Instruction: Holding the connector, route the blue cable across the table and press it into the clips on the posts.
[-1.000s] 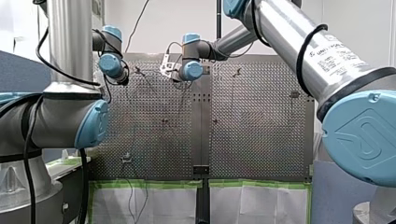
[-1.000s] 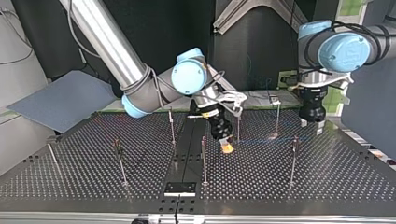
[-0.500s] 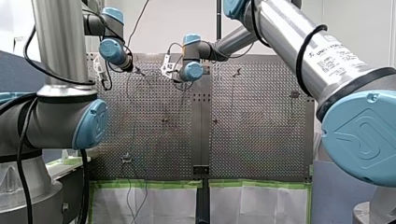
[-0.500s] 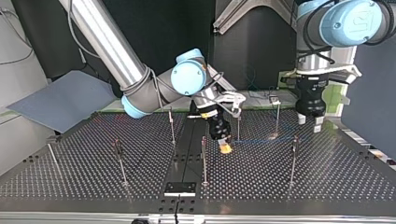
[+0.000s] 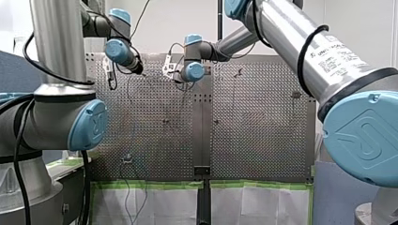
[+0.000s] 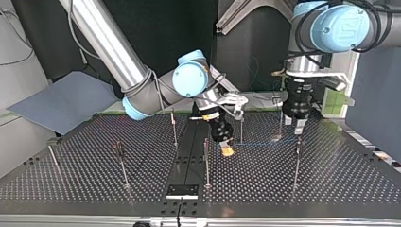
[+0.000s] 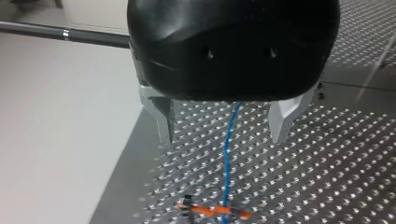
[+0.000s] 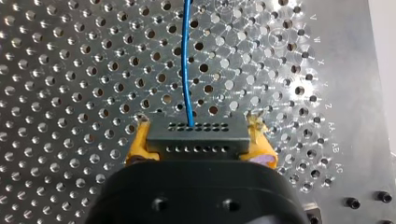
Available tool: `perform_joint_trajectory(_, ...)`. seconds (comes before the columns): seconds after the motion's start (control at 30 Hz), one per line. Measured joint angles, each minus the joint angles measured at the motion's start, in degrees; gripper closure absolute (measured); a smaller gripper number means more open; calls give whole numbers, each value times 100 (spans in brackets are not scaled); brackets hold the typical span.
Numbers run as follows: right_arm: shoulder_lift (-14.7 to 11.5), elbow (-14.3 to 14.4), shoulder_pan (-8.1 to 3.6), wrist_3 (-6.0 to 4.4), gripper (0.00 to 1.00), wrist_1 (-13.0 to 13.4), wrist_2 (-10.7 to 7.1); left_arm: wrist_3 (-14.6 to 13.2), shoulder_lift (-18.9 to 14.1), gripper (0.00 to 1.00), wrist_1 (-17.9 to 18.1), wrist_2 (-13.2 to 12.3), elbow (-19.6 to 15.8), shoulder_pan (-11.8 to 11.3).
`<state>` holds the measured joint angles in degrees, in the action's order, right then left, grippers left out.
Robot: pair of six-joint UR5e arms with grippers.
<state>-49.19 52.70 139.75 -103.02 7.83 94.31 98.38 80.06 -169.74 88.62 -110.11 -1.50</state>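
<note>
My right gripper (image 8: 198, 145) is pinching the connector (image 8: 198, 135). Its two yellow pads (image 8: 137, 142) press on the connector's short ends, one on each side. The connector is a small dark grey block, long and flat. It has two neat rows of tiny holes on its face.

The blue cable (image 8: 187, 60) comes out of one of those holes. It is thin and smooth. It runs almost straight away from the connector, with a little bend close to it.

Under the connector is the table (image 8: 70, 70). It is shiny metal, full of round holes in even rows. In the top view, a flat dark strip (image 6: 189, 156) lies on the table just beside the connector. Thin metal posts (image 6: 206, 163) stand straight up around the connector like sticks. The nearest one is just beside it.

From the connector the cable goes low over the table toward my left gripper (image 7: 223, 122), which hangs well apart from the connector. That gripper has a round, smooth black body and two pale metal fingers (image 7: 161, 116) shaped like wedges. The fingers are spread wide and grip nothing. The cable shows in the gap between them and touches neither finger.
</note>
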Motion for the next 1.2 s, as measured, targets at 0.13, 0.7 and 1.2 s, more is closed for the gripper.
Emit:
perform_joint_trajectory(0.13,0,0,-19,3,100,0,-2,-185,137,0,61,0,62,63)
perform_joint_trajectory(0.7,0,0,-73,13,100,-5,-9,-339,771,0,496,318,593,431)
perform_joint_trajectory(1.2,0,0,-82,17,100,-8,-8,-292,1509,0,788,536,1014,483)
